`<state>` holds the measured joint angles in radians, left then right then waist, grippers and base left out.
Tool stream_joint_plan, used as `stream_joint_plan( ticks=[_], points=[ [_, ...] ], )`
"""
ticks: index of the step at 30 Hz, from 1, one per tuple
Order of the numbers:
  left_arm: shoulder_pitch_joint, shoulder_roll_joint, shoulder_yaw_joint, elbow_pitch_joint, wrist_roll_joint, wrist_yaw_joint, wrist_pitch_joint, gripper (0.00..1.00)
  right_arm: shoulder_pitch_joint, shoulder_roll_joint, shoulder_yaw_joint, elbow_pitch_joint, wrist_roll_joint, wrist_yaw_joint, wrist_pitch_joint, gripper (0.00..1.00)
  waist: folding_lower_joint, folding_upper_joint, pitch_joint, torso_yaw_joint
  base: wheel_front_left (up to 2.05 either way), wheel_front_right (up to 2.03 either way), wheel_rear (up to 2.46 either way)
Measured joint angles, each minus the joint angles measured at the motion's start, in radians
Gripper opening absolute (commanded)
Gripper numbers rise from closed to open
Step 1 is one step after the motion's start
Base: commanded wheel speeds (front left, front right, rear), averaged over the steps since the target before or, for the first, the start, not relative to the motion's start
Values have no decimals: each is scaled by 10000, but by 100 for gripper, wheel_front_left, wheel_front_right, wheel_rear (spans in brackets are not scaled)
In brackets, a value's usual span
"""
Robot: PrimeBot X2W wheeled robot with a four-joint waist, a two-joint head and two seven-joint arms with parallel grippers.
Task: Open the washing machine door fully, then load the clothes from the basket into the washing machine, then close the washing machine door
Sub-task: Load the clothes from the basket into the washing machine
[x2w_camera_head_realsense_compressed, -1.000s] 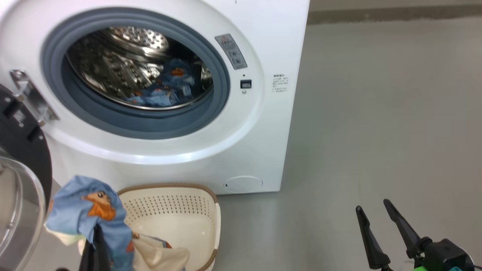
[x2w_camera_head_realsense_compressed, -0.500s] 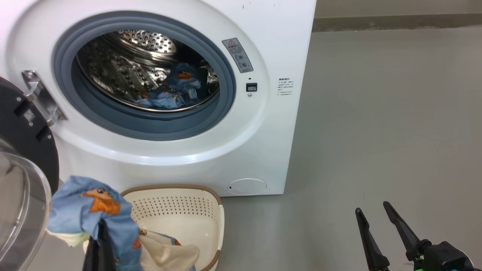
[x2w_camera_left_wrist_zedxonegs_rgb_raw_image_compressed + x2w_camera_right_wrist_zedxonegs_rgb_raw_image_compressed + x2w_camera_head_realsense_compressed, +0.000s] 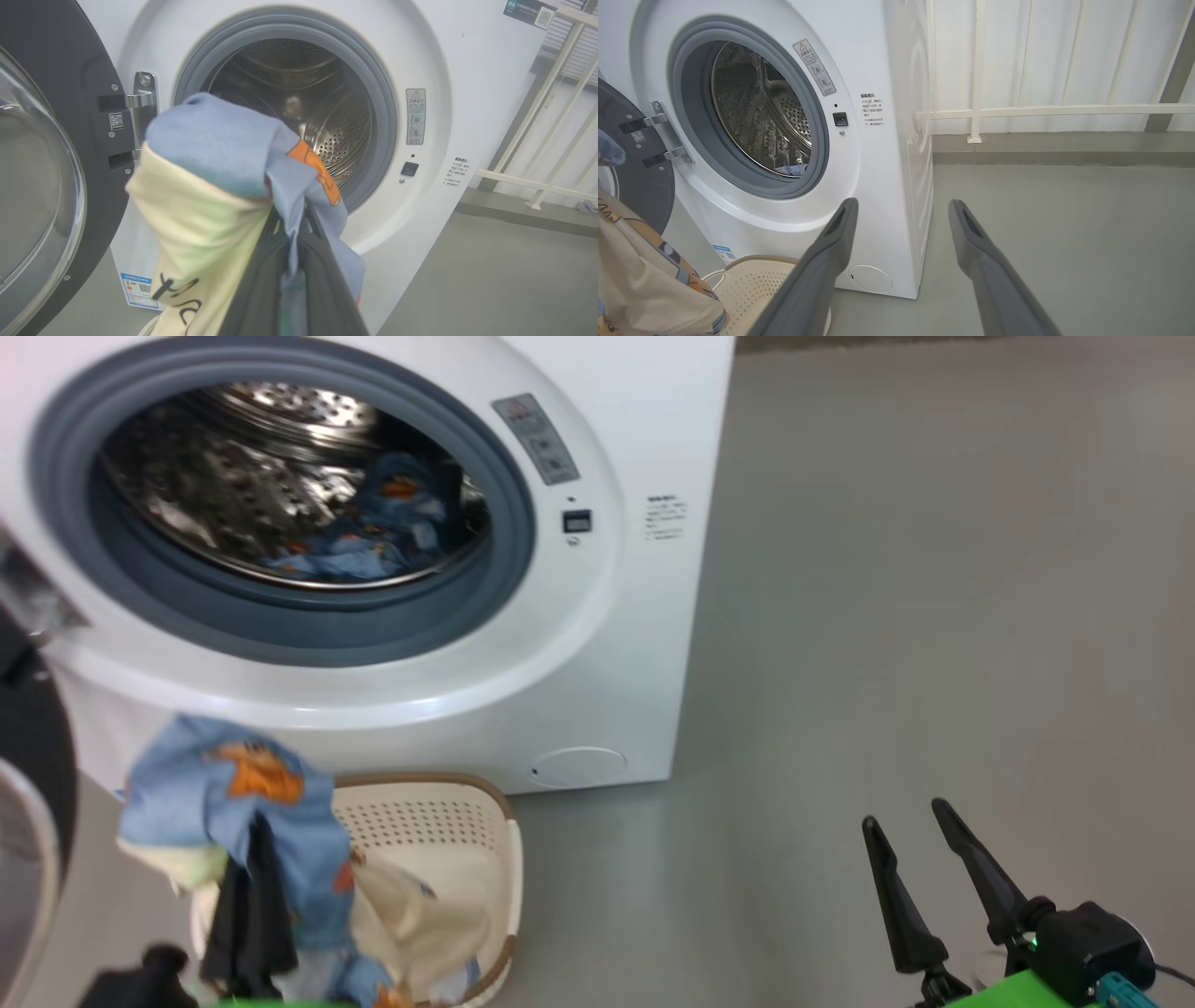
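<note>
Clothes in the left jaws above the basket (door open)

The washing machine door is open — blue-and-cream clothes hang over the basket, more lie in the washing machine.

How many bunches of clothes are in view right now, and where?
2. One bunch lies inside the washing machine drum; the other bunch hangs from the shut left gripper over the basket. More may be hidden beneath it.
</note>
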<state>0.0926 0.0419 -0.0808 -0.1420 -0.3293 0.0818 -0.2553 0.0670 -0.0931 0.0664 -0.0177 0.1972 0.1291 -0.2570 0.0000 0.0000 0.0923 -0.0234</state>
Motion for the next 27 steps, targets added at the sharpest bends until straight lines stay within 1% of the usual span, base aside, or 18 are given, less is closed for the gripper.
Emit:
stream_joint_plan(
  ticks=[7,10,14,19,24,25,27],
  points=[
    [-1354,-13,472,581,94,-316,0,0,-312,161,10,-40,21,0,0,100,0,0,613,-429,0,0,0],
    [-2335,10,750,1009,98,-483,0,0,-664,245,73,-73,58,0,0,100,0,0,1047,-619,0,0,0],
    [-3912,199,1158,1764,178,-708,-2,0,-1245,293,182,-127,144,0,0,100,0,0,1740,-863,0,0,0],
    [-5933,669,1547,3127,313,-957,-4,0,-1992,314,460,-150,255,0,0,100,0,0,2726,-1156,0,0,0],
    [-8031,1103,2073,4663,408,-1072,-12,0,-2717,359,815,-150,422,0,0,100,0,0,3776,-1455,0,0,0],
    [-8432,1225,2186,4984,405,-1141,-12,0,-2832,366,888,-151,445,0,0,100,0,0,3989,-1519,0,0,0],
    [-9154,1542,2393,5628,412,-1145,-13,0,-3044,374,976,-150,456,0,0,100,0,0,4395,-1648,0,0,0]
  ],
)
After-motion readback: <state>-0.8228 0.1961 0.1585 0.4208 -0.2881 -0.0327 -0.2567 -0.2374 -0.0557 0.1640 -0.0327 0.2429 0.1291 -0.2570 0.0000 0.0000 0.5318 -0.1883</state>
